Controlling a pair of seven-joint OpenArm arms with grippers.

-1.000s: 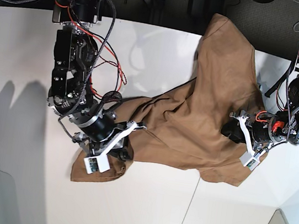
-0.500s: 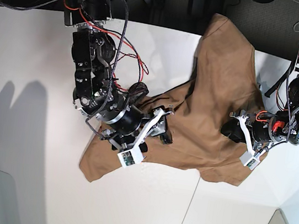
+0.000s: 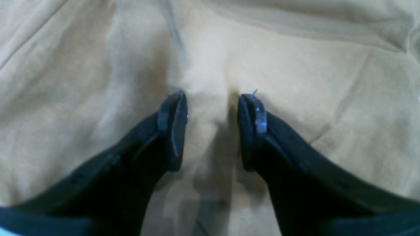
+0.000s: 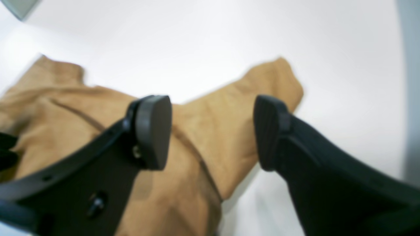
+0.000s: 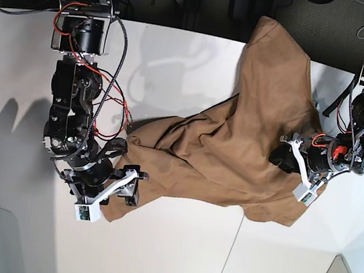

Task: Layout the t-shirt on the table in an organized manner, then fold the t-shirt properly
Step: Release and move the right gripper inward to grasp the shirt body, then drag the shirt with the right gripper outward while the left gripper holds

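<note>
**Shirt still bunched, left gripper on the cloth**

White table (image 5: 199, 64) carries our shirt (image 5: 249, 139), crumpled and partly hanging off the far edge. Our right gripper (image 4: 213, 131) hovers over one corner, jaws wide and empty. Our left gripper (image 3: 212, 127) presses down on cloth, jaws parted; whether it pinches a fold, we cannot tell. Soft, light fabric: we would grip hems and corners.
</note>
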